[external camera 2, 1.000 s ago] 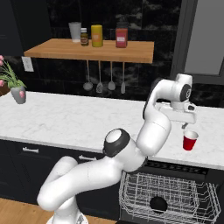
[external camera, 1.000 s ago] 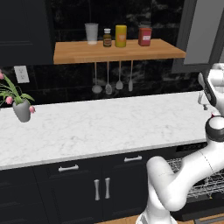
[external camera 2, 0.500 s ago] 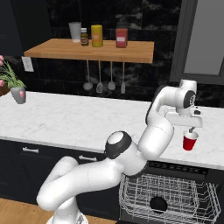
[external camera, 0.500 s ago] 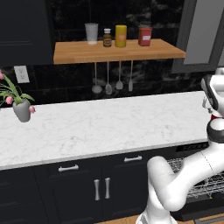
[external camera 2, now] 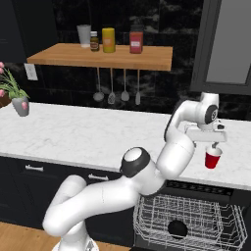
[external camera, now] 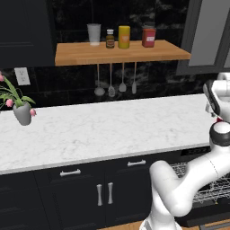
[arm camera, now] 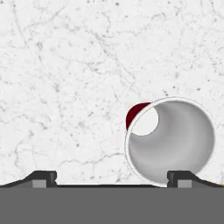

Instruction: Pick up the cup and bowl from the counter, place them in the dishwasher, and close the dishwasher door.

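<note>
The gripper (external camera 2: 213, 145) hangs above the right end of the counter (external camera 2: 73, 137) with the cup (external camera 2: 213, 160) upright beneath it, standing on the marble; the hand view looks straight down into the cup's pale inside (one finger at its rim), and the fingers are open, not yet gripping it. Below, the dishwasher (external camera 2: 188, 223) stands open; its wire rack (external camera 2: 162, 215) is pulled out.

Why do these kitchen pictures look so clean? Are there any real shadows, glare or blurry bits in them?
Left base view: flat, even light; the counter carries hardly any shadow and the black wall stays dim. Right base view: the gripper and red cup look soft and coarsely pixelled, with no glare. Hand view: sharp marble veins; only gentle shading inside the cup's pale bore.
</note>
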You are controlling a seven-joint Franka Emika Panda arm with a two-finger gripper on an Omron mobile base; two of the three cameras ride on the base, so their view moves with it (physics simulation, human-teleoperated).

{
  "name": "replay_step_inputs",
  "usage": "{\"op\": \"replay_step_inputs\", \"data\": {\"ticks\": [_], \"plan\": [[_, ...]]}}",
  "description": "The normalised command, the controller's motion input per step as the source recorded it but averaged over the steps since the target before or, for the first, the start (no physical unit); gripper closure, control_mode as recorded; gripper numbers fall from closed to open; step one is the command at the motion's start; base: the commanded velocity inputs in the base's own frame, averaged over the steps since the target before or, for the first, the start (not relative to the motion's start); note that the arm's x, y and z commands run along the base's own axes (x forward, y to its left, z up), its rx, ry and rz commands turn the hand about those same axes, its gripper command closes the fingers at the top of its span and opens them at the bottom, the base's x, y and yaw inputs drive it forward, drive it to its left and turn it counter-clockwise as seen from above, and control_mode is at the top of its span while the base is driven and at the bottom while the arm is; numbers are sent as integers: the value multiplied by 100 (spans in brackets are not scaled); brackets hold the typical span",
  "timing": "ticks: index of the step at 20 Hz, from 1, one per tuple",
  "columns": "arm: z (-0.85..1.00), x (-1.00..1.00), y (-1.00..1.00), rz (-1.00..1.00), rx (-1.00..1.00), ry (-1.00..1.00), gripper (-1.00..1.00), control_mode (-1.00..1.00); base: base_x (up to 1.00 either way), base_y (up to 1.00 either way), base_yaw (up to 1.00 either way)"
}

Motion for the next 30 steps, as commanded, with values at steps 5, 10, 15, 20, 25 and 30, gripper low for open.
{"op": "replay_step_inputs", "data": {"ticks": [5, 10, 15, 20, 25, 30], "plan": [[-25, 13, -6, 9, 0, 0, -100, -100, 0, 0, 0], [-49, 1, -10, 10, -1, 0, -100, -100, 0, 0, 0], [-13, 3, -4, 12, 0, -8, -100, -100, 0, 0, 0], [-3, 1, 0, 13, 0, -11, -100, -100, 0, 0, 0], [-47, 0, 0, 9, 0, -1, -100, -100, 0, 0, 0], [-48, -30, 8, 5, 0, 4, -100, -100, 0, 0, 0]]}}
